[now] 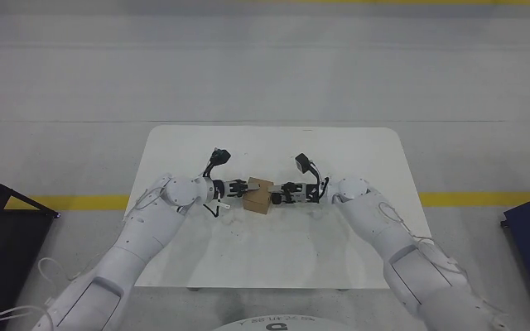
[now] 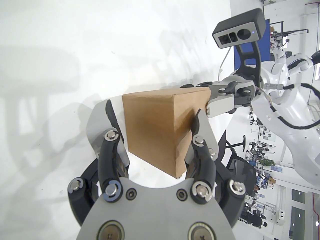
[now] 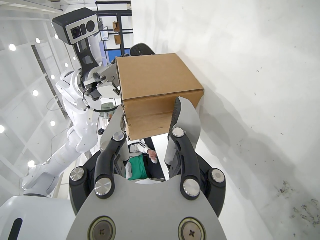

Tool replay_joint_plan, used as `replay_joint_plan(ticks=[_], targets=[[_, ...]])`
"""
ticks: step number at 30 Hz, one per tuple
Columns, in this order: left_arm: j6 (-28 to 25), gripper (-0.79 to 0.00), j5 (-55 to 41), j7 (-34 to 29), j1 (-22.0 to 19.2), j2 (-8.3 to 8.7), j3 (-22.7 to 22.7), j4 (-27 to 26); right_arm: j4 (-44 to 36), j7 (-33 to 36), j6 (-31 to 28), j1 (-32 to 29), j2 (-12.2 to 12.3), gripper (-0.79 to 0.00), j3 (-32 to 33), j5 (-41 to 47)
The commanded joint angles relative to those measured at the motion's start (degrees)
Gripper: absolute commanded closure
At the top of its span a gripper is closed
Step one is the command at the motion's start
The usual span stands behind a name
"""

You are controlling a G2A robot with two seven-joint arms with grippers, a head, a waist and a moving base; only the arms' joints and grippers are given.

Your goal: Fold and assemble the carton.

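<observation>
A small brown carton, folded into a box shape, sits between my two grippers over the middle of the white table. My left gripper has it from one side. In the left wrist view its fingers straddle the carton and press on its faces. My right gripper meets the opposite end. In the right wrist view one finger lies across the carton's near face and the other sits at its side edge. The left gripper also shows at the carton's far corner.
The white table top around the carton is bare, with a few dark specks. Yellow floor tape runs past both sides of the table. A dark object stands on the floor at the left.
</observation>
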Motion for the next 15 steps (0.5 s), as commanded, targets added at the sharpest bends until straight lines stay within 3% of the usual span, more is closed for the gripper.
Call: replay_joint_plan(ticks=[1,5,7,10,15], targets=[[-0.01,-0.557,0.13,0.01,0.0,0.0,0.02,-0.04,0.18,0.0,-0.48,-0.03,0.04,-0.329,0.17,0.1],[-0.5,-0.591,-0.32,0.03,0.13,0.0,-0.16,-0.64,0.23,0.57,-2.57,-0.56,0.42,-0.376,1.02,0.76],[-1.34,-0.785,-1.22,-0.36,0.47,0.18,-0.8,-1.39,0.07,0.88,-3.83,-0.99,0.81,-0.403,1.72,1.16],[-1.96,-0.785,-1.71,-1.22,1.51,0.85,-2.35,-3.6,-0.78,1.41,-5.62,-1.74,1.65,-0.456,3.3,2.19],[-2.24,-0.785,-0.41,-2.45,6.19,3.55,-9.04,-12.35,-6.51,1.65,-6.91,-3.79,3.82,-0.388,6.53,1.68]])
